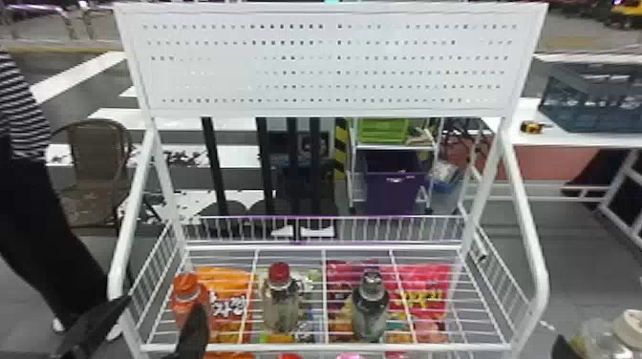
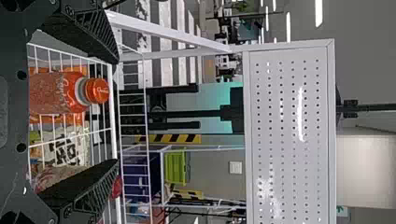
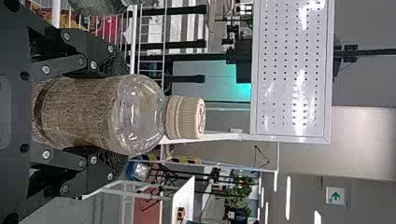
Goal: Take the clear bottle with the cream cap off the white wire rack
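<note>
Held the clear bottle with the cream cap [image 3: 135, 114] in the right end effector [image 1: 563, 347], narrowed around its body, with 2 fingers [image 3: 114, 64] pressed against opposite sides. Gripped it about upright, shoulder and cap out past the fingertips, lower body deep between them. Had it off the white wire rack [image 1: 325, 347], apart from it, to the right. Held the left end effector [image 1: 163, 304] empty and wide by the rack's front left corner, near the orange bottle [image 1: 181, 298] and well apart from the clear one. Faced 2 more bottles in the rack: a red-capped bottle [image 1: 281, 308] near the middle and a dark-capped bottle [image 1: 370, 308] farther right.
</note>
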Motion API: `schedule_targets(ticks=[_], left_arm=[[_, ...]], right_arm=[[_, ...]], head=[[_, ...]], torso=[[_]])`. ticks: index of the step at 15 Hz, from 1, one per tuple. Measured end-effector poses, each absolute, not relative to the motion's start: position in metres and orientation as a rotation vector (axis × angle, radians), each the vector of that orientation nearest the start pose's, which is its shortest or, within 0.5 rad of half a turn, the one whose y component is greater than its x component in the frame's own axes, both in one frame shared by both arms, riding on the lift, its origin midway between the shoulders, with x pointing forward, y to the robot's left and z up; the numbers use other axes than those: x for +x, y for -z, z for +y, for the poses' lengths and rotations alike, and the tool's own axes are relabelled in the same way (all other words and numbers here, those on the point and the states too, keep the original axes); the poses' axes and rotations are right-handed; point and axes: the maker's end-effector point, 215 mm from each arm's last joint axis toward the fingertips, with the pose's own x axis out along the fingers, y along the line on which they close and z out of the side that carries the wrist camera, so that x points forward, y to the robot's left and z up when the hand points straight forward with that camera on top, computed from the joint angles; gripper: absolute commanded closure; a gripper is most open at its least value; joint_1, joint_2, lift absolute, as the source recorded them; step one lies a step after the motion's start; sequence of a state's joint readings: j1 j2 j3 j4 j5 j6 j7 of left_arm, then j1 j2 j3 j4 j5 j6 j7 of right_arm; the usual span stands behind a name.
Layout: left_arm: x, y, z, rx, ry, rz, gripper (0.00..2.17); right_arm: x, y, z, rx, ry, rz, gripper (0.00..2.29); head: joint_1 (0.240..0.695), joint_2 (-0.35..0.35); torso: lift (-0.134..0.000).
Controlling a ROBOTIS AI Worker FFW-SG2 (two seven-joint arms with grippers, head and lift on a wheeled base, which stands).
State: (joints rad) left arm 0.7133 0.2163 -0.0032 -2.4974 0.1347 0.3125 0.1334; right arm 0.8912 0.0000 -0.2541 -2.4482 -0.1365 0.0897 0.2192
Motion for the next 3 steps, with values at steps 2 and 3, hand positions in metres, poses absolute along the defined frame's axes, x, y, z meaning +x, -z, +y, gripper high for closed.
schedule_targets(ticks=[2,3], left_arm=[[0.3924,0.2706,0.2308,0.045,0.037,0.107,0.14],[0.3922,0.2704,0.2309,0.045,0.036,0.106,0.14]], right_arm=[[0.3407,0.2881,-0.2897,-0.043,-0.055,0.098,1.72],[0.3407,0.288,-0.2894,-0.043,-0.056,0.098,1.72]], head=[[0.499,0.0],[0.499,0.0]], torso=[[0.0],[0.0]])
